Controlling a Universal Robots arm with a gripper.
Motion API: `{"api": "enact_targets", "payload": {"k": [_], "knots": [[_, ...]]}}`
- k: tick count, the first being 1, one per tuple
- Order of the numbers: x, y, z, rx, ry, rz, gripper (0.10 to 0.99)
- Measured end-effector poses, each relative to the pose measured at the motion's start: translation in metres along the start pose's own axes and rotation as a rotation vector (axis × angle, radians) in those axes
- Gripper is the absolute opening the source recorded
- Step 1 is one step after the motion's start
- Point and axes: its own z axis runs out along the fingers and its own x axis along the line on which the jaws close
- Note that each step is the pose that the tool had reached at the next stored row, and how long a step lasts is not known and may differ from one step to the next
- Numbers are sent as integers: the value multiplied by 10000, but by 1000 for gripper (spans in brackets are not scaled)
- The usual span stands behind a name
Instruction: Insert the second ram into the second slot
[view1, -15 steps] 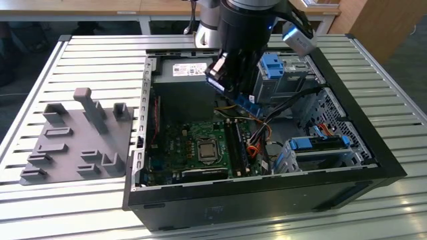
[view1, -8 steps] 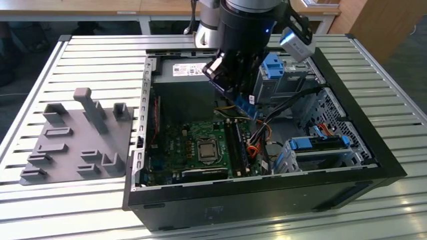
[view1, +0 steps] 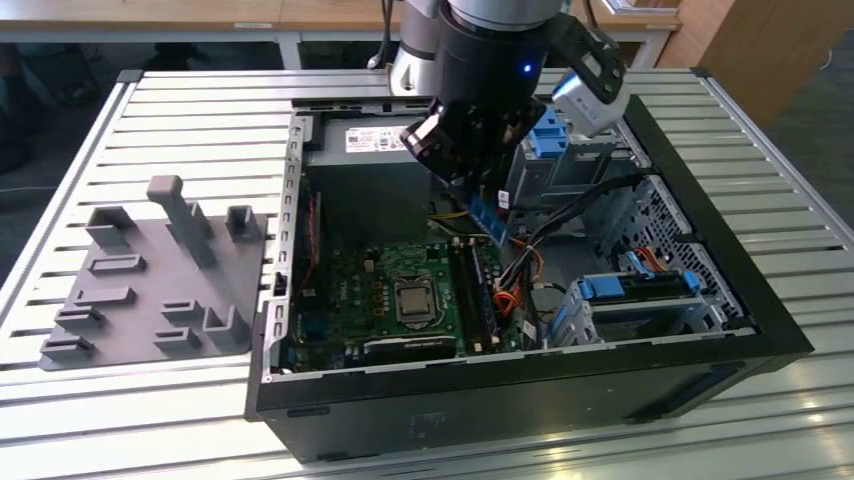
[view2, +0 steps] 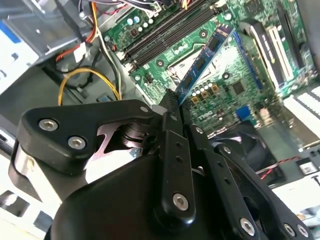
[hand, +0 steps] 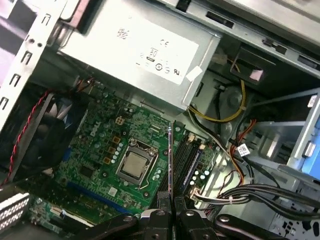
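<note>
One thin, flat blue circuit-board stick, the second ram (view1: 487, 222), is pinched at one end by the gripper (view1: 467, 192); the matte black, bolted fingers (view2: 171, 107) are drawn in tight on the board's two faces, with nothing between them but the stick itself. It hangs tilted over the motherboard (view1: 387, 290), a green, densely studded board lying flat on the floor of the black steel computer case (view1: 534, 400); small dark chips run in a row along the stick's face in the second wrist view (view2: 205, 60). Seen edge-on in the first wrist view, the stick (hand: 170, 160) is a bare sliver above the motherboard, lying between the square metal processor socket (hand: 136, 164) and the long, narrow black memory slots (hand: 189, 160); it is not seated in any of them, and I cannot tell whether its free end touches the motherboard. Beyond the motherboard's far edge sits a dull silver power supply box (hand: 135, 45) with a white label; yellow, red and black cables (hand: 235, 115) curl past the motherboard's slot side.
</note>
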Motion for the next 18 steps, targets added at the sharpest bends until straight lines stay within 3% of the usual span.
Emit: {"api": "enact_targets", "payload": {"k": [18], "knots": [[1, -3, 78, 40, -119, 3274, 137]]}}
